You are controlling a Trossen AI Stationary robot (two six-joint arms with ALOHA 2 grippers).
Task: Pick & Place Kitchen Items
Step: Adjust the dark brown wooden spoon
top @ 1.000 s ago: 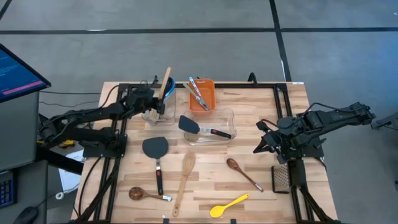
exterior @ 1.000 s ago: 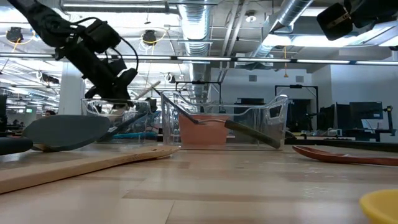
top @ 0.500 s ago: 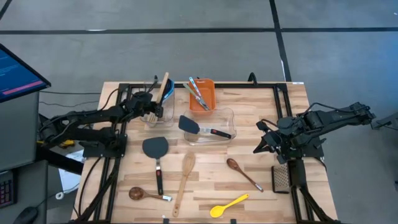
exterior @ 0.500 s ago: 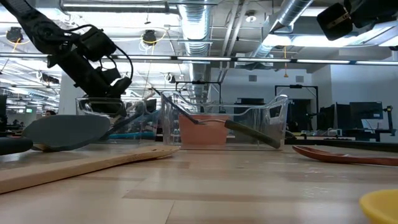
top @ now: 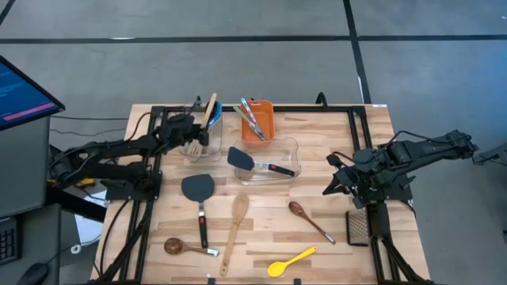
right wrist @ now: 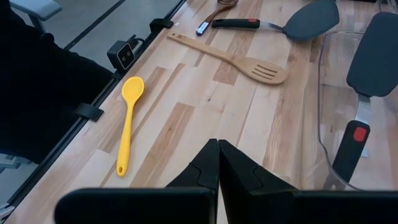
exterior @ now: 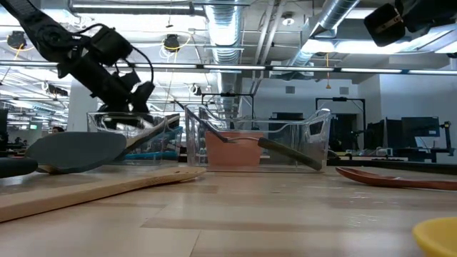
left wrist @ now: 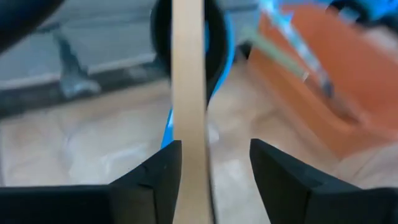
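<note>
Overhead, the orange bin [top: 258,119] at the table's far edge serves as the landmark. Just to its left stands a small clear tub [top: 202,141], and the left gripper [top: 191,136] hangs over that tub, its fingers spread apart with a wooden utensil [top: 209,113] standing between them, not pinched. In front of the bin a larger clear tub [top: 269,161] holds a black turner [top: 243,160]. Farther toward the near edge lie a second black turner [top: 198,190], a slotted wooden spatula [top: 234,229], a brown wooden spoon [top: 309,218] and a yellow spoon [top: 290,261]. The right gripper [top: 336,184] waits well to the bin's right, fingers pressed together and empty.

From table height, the left gripper [exterior: 132,100] sits above the small tub [exterior: 136,135], left of the bin [exterior: 232,148].

Through the left wrist camera, the wooden handle [left wrist: 188,106] rises between the parted fingers [left wrist: 152,180], with a blue utensil [left wrist: 221,50] behind it and the bin [left wrist: 329,81] beyond.

Through the right wrist camera, the closed fingers [right wrist: 217,168] point over the yellow spoon [right wrist: 127,121] and the slotted spatula [right wrist: 233,59].
</note>
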